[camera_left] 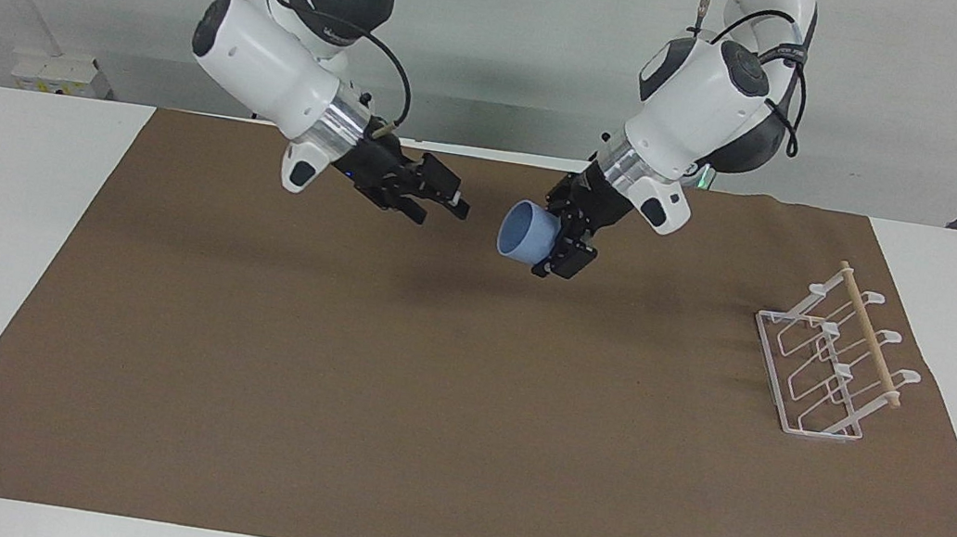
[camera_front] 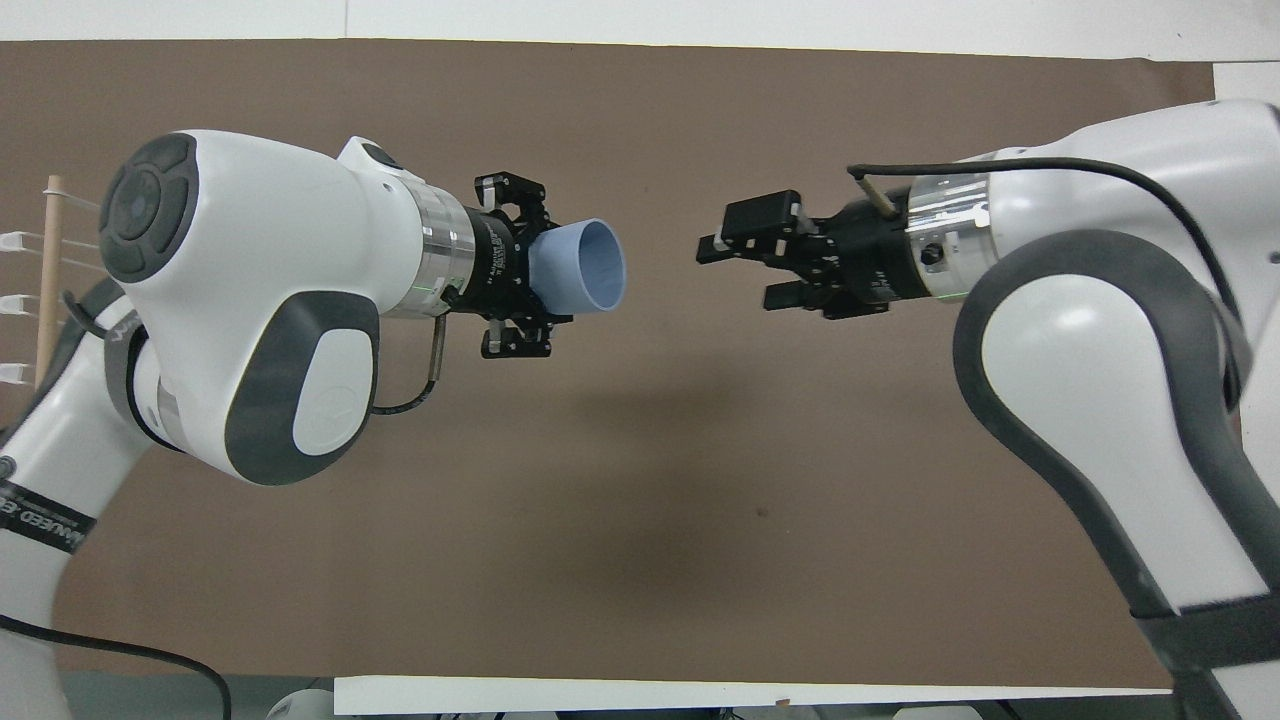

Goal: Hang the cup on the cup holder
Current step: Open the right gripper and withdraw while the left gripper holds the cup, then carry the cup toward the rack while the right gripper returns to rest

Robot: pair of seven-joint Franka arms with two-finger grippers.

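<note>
Over the brown mat (camera_left: 458, 415), the left gripper (camera_left: 559, 244) grips the cup (camera_left: 527, 232); the right gripper (camera_left: 441, 202) seems open, empty; the cup holder (camera_left: 830, 365) stands bare, hanging not yet done.

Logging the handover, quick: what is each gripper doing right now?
Left gripper: shut on the cup, up over the brown mat.
Right gripper: open, holding nothing, apart from the cup.
</note>
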